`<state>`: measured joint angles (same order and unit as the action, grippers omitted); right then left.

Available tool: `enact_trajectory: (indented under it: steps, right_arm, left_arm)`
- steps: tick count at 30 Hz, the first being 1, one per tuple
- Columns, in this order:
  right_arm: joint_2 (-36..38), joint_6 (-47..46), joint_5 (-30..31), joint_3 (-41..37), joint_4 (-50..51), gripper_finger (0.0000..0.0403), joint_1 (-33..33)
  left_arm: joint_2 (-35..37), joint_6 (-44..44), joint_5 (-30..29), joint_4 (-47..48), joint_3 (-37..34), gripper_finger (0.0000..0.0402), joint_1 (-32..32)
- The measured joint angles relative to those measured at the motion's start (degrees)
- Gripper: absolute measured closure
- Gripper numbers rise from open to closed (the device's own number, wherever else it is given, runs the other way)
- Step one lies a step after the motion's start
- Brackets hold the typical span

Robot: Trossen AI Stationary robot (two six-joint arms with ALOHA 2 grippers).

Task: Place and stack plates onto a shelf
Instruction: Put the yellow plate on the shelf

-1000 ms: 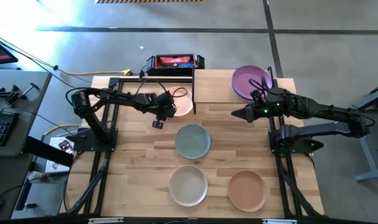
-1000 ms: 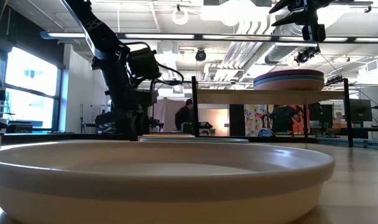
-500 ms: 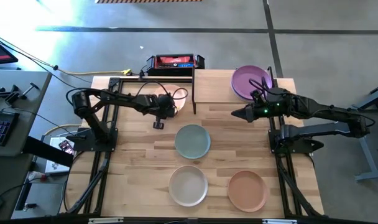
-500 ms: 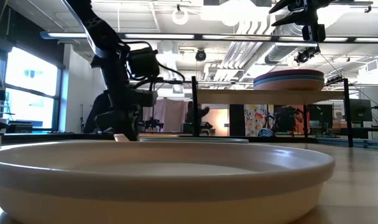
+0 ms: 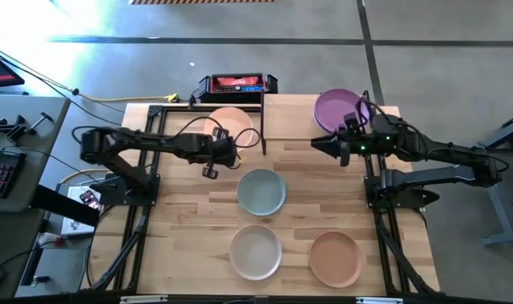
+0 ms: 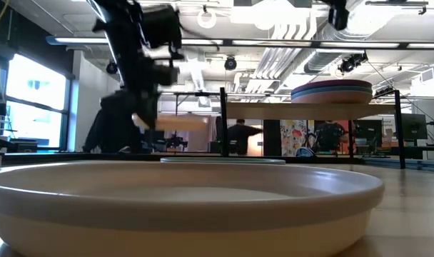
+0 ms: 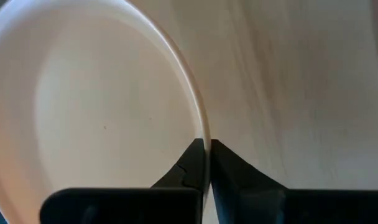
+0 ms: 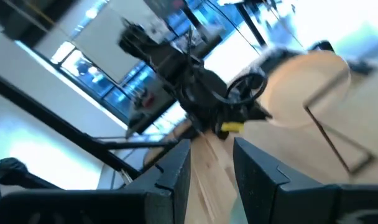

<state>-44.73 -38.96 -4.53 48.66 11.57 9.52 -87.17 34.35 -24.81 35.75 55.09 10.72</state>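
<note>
My left gripper (image 5: 229,149) is shut on a pale pink plate (image 5: 231,127) that hangs in the air just left of the shelf (image 5: 290,127); in the low view the plate (image 6: 170,121) is near the height of the shelf board (image 6: 274,111). A stack of plates with a purple one on top (image 5: 341,110) rests on the right part of the shelf. My right gripper (image 5: 317,142) hovers open over the shelf's near edge, left of the stack, touching nothing. My left gripper pinches the pink plate's rim (image 7: 204,134) at the plate's near edge, one finger (image 7: 192,163) on the inner side and one on the outer side. The fingers come from the table's near-left side. The plate is lifted clear and roughly level.
On the table lie a pale teal plate (image 5: 261,192), an off-white plate (image 5: 256,252) and a peach plate (image 5: 336,258). A black and red device (image 5: 235,84) sits at the far edge. The shelf's black leg (image 5: 263,127) stands right beside the held plate. A person (image 6: 238,137) stands beyond the table.
My left gripper has risen with the pink plate and shifted toward the table's left and far edge; the plate has gone from lying on the table to lifted clear, near shelf height. My right gripper has moved up and slightly toward the far edge.
</note>
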Motion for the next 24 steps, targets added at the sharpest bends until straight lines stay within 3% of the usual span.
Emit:
enact_trajectory:
  steps: [6,12,17,24]
  right_arm:
    - [-0.7,5.3,0.5,0.0,-6.4,0.0293,0.0]
    - [-3.4,6.9,2.9,0.0,-13.1,0.0266,0.2]
    - [-6.2,6.9,8.8,0.0,-17.1,0.0257,0.2]
    - [-12.1,15.3,9.0,6.4,-17.9,0.0258,0.3]
  left_arm:
    - [8.0,-0.3,-4.4,4.0,2.5,0.0400,-3.8]
    - [13.9,1.4,-4.7,7.3,7.1,0.0400,-7.7]
    - [15.5,8.6,-4.4,8.1,12.0,0.0400,-12.0]
    - [14.9,16.6,-5.5,8.4,16.8,0.0400,-15.5]
